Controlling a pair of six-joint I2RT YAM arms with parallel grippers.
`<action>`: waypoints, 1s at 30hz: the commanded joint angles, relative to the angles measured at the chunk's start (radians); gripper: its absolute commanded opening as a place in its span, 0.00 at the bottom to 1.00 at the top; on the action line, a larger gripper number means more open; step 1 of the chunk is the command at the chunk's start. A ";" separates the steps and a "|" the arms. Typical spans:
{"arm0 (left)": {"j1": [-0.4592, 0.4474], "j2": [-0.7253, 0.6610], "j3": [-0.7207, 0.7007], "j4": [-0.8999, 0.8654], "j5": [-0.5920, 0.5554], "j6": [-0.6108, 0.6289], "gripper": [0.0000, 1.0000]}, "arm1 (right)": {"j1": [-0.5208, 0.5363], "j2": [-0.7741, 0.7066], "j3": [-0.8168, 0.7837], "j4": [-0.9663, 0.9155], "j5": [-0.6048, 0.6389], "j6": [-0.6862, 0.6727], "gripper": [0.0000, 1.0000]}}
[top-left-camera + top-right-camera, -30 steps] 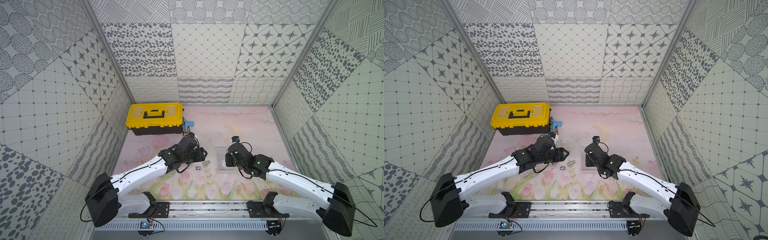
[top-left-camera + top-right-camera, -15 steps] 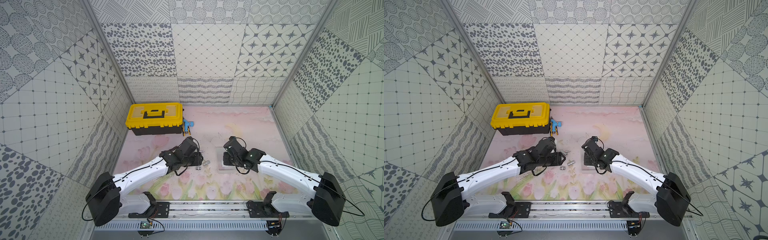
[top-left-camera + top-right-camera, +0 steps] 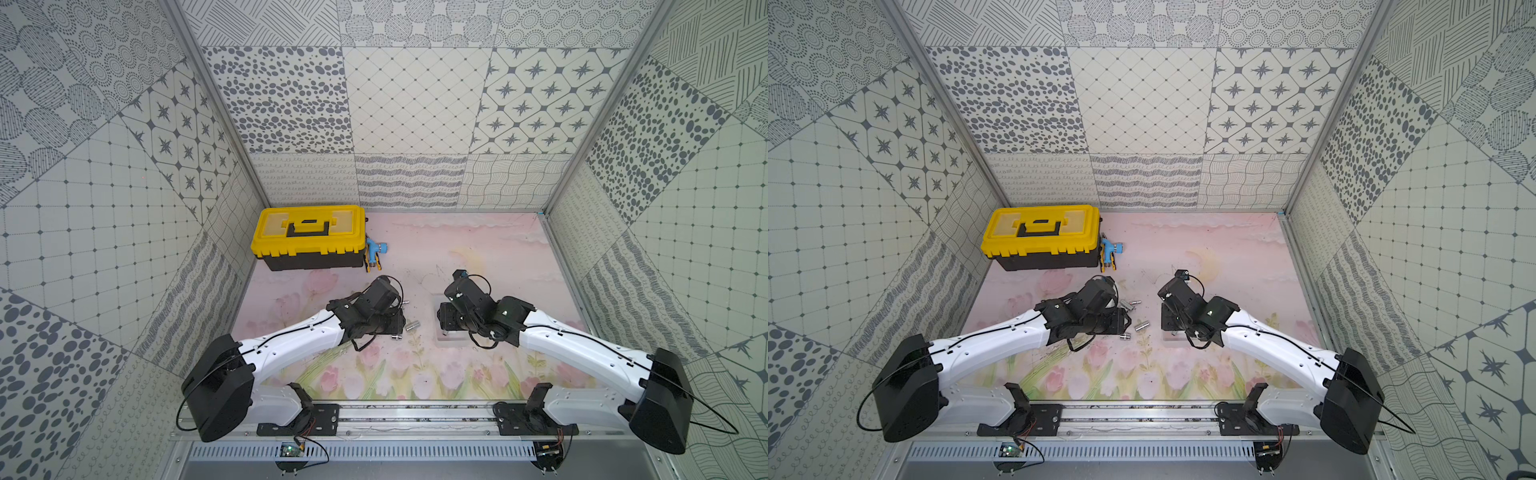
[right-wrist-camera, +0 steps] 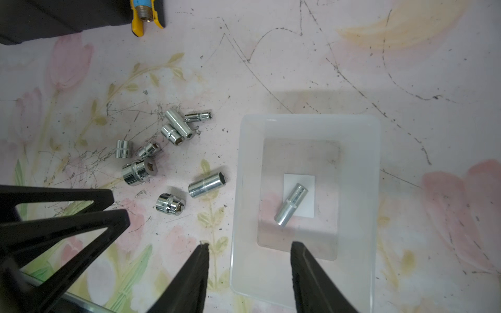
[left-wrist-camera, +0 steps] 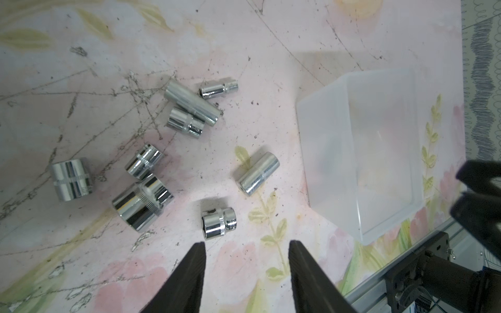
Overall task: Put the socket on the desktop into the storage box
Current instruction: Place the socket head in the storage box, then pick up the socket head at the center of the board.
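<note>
Box — one socket in, eight out
Right gripper over the box and left gripper over the loose sockets both hang spread, empty. These lie on their sides — an off-centre pinch could roll the short socket away.

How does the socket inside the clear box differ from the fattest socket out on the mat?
The boxed socket is long and slim; the fattest socket is short and wide. The boxed socket lies in the storage box, partly over its white label; the fattest socket lies on the mat outside it. Both are silver metal, on their sides, unheld.
</note>
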 commanded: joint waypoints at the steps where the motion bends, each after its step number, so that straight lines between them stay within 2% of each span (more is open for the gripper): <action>1: 0.014 0.099 0.114 -0.026 -0.080 0.021 0.53 | 0.024 -0.032 0.021 0.009 0.033 -0.007 0.50; 4: 0.016 0.196 0.205 -0.044 -0.085 0.043 0.48 | 0.029 -0.039 0.012 0.015 0.032 -0.004 0.46; 9: 0.038 0.300 0.288 -0.084 -0.054 -0.018 0.40 | 0.031 -0.063 -0.009 0.017 0.038 0.001 0.43; 13: 0.035 0.292 0.268 -0.075 -0.012 -0.041 0.41 | 0.031 -0.092 -0.034 0.018 0.042 0.002 0.43; 20: -0.007 0.312 0.214 -0.028 0.052 0.037 0.40 | 0.029 -0.136 -0.066 0.013 0.065 0.014 0.44; 24: -0.067 0.324 0.208 -0.029 0.006 0.100 0.44 | 0.030 -0.141 -0.066 0.014 0.070 0.012 0.45; 30: -0.102 0.357 0.217 -0.028 -0.051 0.145 0.46 | 0.030 -0.127 -0.061 0.014 0.063 0.012 0.45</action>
